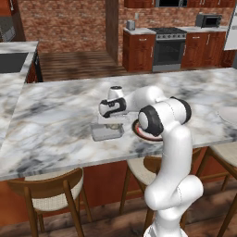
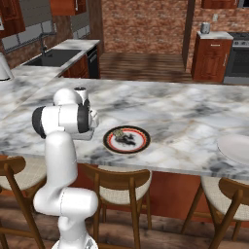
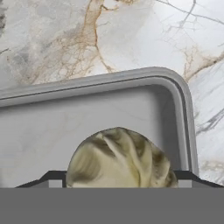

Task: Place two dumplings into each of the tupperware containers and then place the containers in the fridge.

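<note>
In the hand view a pale, pleated dumpling (image 3: 120,157) sits between my two fingertips, which touch it on both sides; my gripper (image 3: 121,181) is shut on it. Just below it lies a grey tupperware container (image 3: 109,83), of which one rounded corner shows. From the left base view the gripper (image 1: 111,123) hangs right over that container (image 1: 107,134) on the marble counter. A round black, red-rimmed plate (image 2: 111,143) lies just to the right and holds more dumplings (image 2: 127,139). The fridge is partly in view.
The marble island counter (image 1: 55,120) stretches wide to the left and back. A pale round dish (image 2: 236,148) rests at its right end. Wooden stools (image 1: 51,187) stand along the front edge. A sink (image 2: 56,57) and an oven (image 1: 168,46) lie beyond.
</note>
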Available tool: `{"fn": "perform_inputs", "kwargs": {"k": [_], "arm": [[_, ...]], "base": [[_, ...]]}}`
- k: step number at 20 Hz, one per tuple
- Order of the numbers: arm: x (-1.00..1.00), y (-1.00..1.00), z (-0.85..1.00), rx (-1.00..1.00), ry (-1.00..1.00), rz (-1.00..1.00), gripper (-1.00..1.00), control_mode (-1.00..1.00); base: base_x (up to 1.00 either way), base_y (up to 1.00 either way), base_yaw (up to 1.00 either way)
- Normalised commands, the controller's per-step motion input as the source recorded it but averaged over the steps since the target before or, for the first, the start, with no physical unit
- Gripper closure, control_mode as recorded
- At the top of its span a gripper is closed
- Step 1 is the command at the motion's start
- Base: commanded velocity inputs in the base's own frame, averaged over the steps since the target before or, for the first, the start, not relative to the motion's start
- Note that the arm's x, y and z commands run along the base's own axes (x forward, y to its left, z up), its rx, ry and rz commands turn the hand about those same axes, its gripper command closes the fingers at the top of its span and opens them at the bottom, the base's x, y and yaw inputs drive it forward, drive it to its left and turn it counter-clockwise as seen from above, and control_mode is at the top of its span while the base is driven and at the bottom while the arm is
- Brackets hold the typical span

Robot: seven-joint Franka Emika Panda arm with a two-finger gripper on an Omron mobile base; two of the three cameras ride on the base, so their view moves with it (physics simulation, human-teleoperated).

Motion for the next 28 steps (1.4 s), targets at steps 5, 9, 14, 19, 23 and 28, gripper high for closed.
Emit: {"fn": "perform_inputs", "kwargs": {"k": [5,9,14,19,23,28], "arm": [[0.1,0.13,-0.03,0.0,0.0,0.0,-1.0,-1.0],[0.0,-0.01,0.02,0.0,0.0,0.0,-1.0,-1.0],[0.0,-0.21,0.16,0.0,0.0,-0.02,-1.0,-1.0],[0.08,-0.65,0.35,0.0,0.05,-0.05,-1.0,-1.0],[0.0,-0.99,0.15,0.01,0.06,-0.11,-1.0,-1.0],[0.01,-0.89,-0.07,0.02,-0.01,-0.12,-1.0,-1.0]], "base": [[0.0,0.0,0.0],[0.0,0.0,0.0],[0.0,0.0,0.0],[0.0,0.0,0.0],[0.0,0.0,0.0],[0.0,0.0,0.0]]}}
